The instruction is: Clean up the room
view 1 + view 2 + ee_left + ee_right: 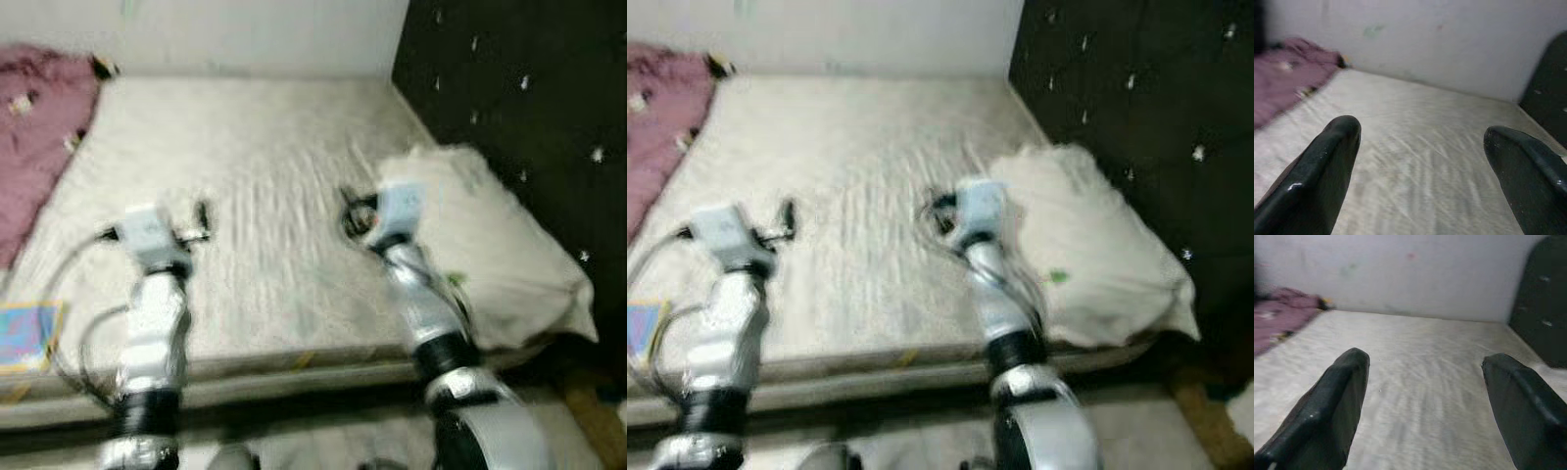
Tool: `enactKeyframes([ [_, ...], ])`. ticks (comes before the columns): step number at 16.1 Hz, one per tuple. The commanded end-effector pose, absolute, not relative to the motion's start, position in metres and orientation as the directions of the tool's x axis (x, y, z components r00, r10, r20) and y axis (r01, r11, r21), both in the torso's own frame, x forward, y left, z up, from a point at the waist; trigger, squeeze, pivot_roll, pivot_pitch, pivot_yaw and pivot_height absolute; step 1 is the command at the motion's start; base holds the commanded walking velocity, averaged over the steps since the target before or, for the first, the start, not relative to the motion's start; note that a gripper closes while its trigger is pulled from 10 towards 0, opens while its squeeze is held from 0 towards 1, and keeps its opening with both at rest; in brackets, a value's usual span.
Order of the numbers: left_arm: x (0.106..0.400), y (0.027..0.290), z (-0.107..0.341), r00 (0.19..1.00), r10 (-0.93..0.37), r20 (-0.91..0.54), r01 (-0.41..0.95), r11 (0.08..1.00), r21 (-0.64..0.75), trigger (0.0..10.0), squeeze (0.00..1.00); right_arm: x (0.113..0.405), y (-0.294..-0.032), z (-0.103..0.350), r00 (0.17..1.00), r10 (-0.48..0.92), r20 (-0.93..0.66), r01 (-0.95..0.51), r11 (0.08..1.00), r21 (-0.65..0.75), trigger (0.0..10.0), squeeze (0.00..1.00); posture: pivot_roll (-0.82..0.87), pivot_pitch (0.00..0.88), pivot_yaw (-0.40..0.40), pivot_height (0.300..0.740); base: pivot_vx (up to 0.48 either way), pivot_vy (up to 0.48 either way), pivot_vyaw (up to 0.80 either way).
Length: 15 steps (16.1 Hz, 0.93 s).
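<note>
Cream bed sheet [265, 186] lies mostly bare; a pillow [490, 245] sits at its right and a pink blanket [34, 127] is heaped far left, untidied. Left tool [1420, 147] and right tool [1422, 382] hover wide, empty. Tidying seems barely begun.

Both arms forward, fingers [1327, 166] spread.

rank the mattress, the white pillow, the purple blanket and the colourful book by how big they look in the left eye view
1. mattress
2. white pillow, by the dark headboard
3. purple blanket, cut off by the picture's edge, so its real size is unsure
4. colourful book, also cut off at the edge
</note>
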State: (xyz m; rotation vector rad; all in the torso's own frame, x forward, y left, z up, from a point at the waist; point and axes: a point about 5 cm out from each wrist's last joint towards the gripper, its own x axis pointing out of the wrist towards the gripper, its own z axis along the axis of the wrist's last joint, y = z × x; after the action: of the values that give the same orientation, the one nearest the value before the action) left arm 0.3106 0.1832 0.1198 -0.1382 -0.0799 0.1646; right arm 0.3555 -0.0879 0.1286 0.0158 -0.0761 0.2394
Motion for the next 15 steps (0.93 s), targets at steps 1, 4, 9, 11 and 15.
enactKeyframes([
  [1, 0.3119, 0.173, 0.1206, 0.987, 0.145, 0.069, -0.133, 0.979, -0.153, 10.0, 0.0, 0.3574, -0.1017, 0.1289, 0.976, 0.203, 0.073, -0.204, 0.979, -0.005, 10.0, 0.0, 0.08, 0.0, -0.014, 0.74, 0.0, 0.48, 0.0],
  [4, 0.3124, 0.1712, 0.1204, 0.987, 0.142, 0.07, -0.13, 0.979, -0.154, 10.0, 0.0, 0.3577, -0.1029, 0.1282, 0.977, 0.203, 0.068, -0.203, 0.979, -0.006, 10.0, 0.0, 0.08, 0.0, -0.014, 0.74, 0.0, 0.48, 0.0],
  [9, 0.3121, 0.1699, 0.1194, 0.987, 0.143, 0.067, -0.13, 0.978, -0.162, 10.0, 0.0, 0.3574, -0.1026, 0.1267, 0.976, 0.208, 0.059, -0.208, 0.978, -0.012, 10.0, 0.0, 0.08, 0.0, -0.019, 0.74, 0.0, 0.48, 0.0],
  [11, 0.3119, 0.1697, 0.1193, 0.988, 0.141, 0.069, -0.129, 0.978, -0.164, 10.0, 0.0, 0.3573, -0.1025, 0.1263, 0.976, 0.21, 0.057, -0.209, 0.978, -0.014, 10.0, 0.0, 0.08, 0.0, -0.019, 0.74, 0.0, 0.48, 0.0],
  [15, 0.312, 0.1701, 0.1194, 0.988, 0.141, 0.069, -0.128, 0.978, -0.166, 10.0, 0.0, 0.3573, -0.1019, 0.1256, 0.976, 0.21, 0.05, -0.21, 0.978, -0.016, 10.0, 0.0, 0.08, 0.0, -0.018, 0.74, 0.0, 0.48, 0.0],
])
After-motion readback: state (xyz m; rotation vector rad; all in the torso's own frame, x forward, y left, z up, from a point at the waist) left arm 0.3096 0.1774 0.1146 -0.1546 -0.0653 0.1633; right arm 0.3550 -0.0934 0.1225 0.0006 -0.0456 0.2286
